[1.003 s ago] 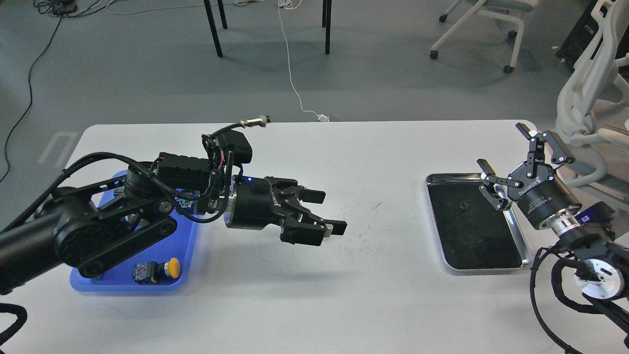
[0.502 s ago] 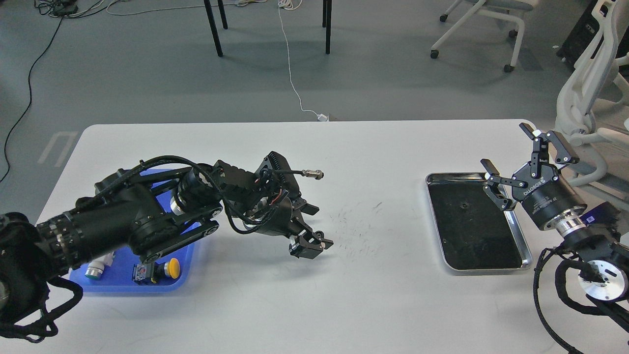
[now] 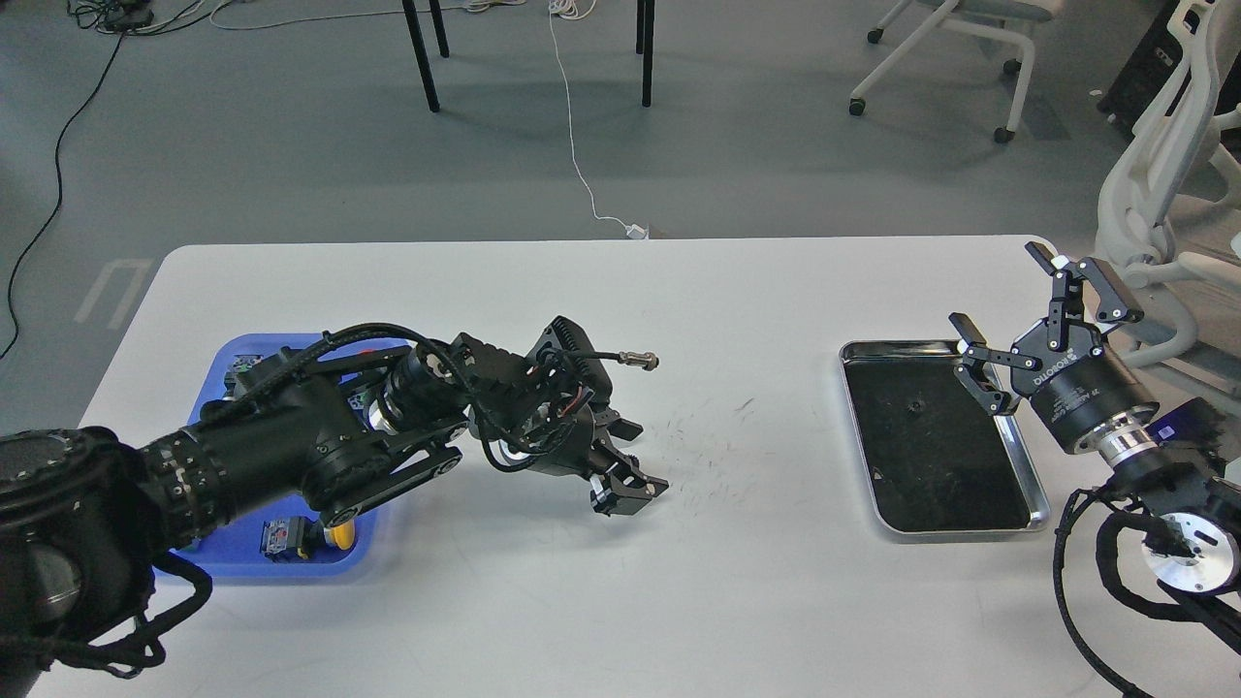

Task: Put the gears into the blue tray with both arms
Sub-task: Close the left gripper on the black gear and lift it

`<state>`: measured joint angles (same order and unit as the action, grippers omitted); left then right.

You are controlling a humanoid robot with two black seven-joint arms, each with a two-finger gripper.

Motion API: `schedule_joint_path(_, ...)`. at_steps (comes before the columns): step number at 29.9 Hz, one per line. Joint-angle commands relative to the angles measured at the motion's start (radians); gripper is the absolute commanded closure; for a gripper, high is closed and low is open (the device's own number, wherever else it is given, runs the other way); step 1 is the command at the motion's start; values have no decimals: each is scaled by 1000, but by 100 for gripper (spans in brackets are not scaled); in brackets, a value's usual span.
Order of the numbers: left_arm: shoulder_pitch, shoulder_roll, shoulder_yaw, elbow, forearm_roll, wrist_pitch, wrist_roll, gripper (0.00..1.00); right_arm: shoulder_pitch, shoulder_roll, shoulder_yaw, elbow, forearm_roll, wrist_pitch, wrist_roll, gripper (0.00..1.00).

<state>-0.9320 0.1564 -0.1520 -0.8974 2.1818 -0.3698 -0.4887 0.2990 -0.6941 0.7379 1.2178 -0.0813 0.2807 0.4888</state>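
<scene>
Currently the left arm (image 3: 291, 456) is reaching across the white surface (image 3: 601, 582) from the lower left, its long axis running left to right and slanting down toward the surface. Left end effector (image 3: 635, 475) is pointing right and down, sitting just above the scuffed middle of the surface; fingers are dark and foreshortened, so cannot tell whether they are gripping anything or how far apart they are. A cable plug with a metal tip (image 3: 635, 361) is sticking out to the right above the wrist.

Blue tray (image 3: 242, 567) is lying at the left of the surface, mostly covered by the left arm, long axis running away from the camera. A yellow-cap push-button switch (image 3: 334, 535) is lying in its near right corner, beside a small dark block (image 3: 283, 539).

Silver metal tray with black lining (image 3: 1037, 490) is lying at the right, long axis running near to far. Only a small dark mark is showing on the lining, toward the far half.

Right end effector (image 3: 1013, 315) is hovering over the tray's far right corner, pointing up and left, fingers spread wide, holding nothing.
</scene>
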Motion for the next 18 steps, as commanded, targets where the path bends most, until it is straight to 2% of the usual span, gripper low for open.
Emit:
schedule_joint_path(1,4,3,12,9,0,0,0,36,0,-1,0,0,0,0,0,1)
schedule_joint_path(4,5,5,20,12,0,2,0,53,0,-1,0,0,0,0,0,1)
schedule_joint_path(7,5,8,22,12,0,6,0,60,2,-1,0,0,0,0,0,1)
schedule_joint_path(14,5,3,22,28,0,8,0,87,0,-2,0,2,0,-2,0,1)
schedule_joint_path(18,4,15,20,25,0,31,0,91,0,-2,0,2,0,-2,0,1)
